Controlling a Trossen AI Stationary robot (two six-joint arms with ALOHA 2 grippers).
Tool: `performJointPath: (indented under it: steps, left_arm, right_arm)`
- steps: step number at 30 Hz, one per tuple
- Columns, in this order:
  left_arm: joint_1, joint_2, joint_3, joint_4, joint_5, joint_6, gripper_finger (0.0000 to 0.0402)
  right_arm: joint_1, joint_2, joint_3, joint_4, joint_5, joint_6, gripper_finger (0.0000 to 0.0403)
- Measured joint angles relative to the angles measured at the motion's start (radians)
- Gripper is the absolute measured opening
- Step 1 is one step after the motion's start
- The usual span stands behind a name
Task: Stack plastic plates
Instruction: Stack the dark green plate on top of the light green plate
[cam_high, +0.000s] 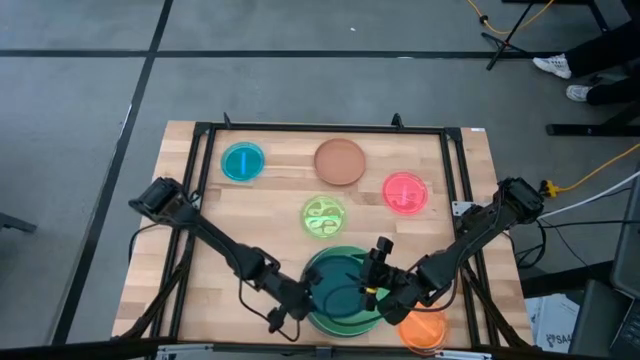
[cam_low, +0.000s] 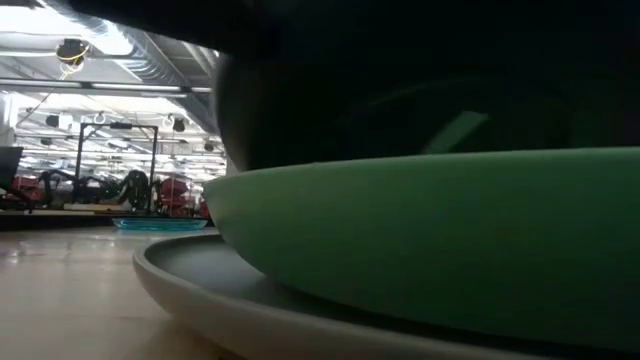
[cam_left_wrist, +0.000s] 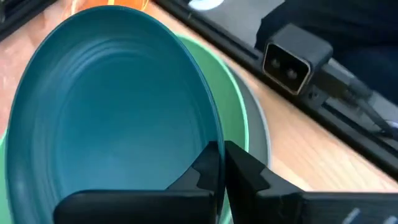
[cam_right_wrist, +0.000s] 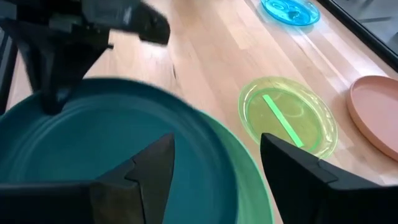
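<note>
**Dark teal plate pinched at its rim over the stack, right pincer spread beside it**

On the left, the left pincer (cam_high: 291, 318) is raised above the worktop (cam_high: 270, 215), at about eight o'clock of the stack. In the left wrist view its fingers (cam_left_wrist: 208, 169) are closed on the rim of the dark teal plate (cam_left_wrist: 112, 118), which sits in the mint green plate (cam_left_wrist: 239, 121), with the grey plate (cam_low: 200, 295) beneath them both. The low view shows green nested in grey; the teal one is too dark there to judge whether it sits flat or tilted.

From the pinch point the teal plate spreads toward two o'clock, right across the stack, so I judge the coming move to be a simple release and a draw-back toward eight.

At about three o'clock of the stack the right pincer (cam_high: 378, 285) hangs over the teal plate's far side, jaws wide apart and holding nothing. It is the nearer arm to the lime-patterned plate (cam_high: 324, 216), which lies at twelve o'clock of the stack, and to the orange translucent plate (cam_high: 424, 330) at four o'clock, just beside the stack.

Farther back, from left to right, lie the cyan plate (cam_high: 242, 162), the brown plate (cam_high: 340, 161) and the pink plate (cam_high: 405, 192), well apart.
</note>
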Motion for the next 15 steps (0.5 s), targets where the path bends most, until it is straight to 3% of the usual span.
performJointPath:
  steps: [11,15]
  left_arm:
    - [0.049,0.022,0.000,0.016,0.024,0.045,0.0011]
    - [0.058,0.027,0.000,0.014,0.025,0.050,0.0035]
  right_arm:
    - [0.000,0.000,0.000,0.000,-0.025,0.003,0.0227]
    - [0.000,0.000,0.000,0.000,-0.027,0.004,0.0227]
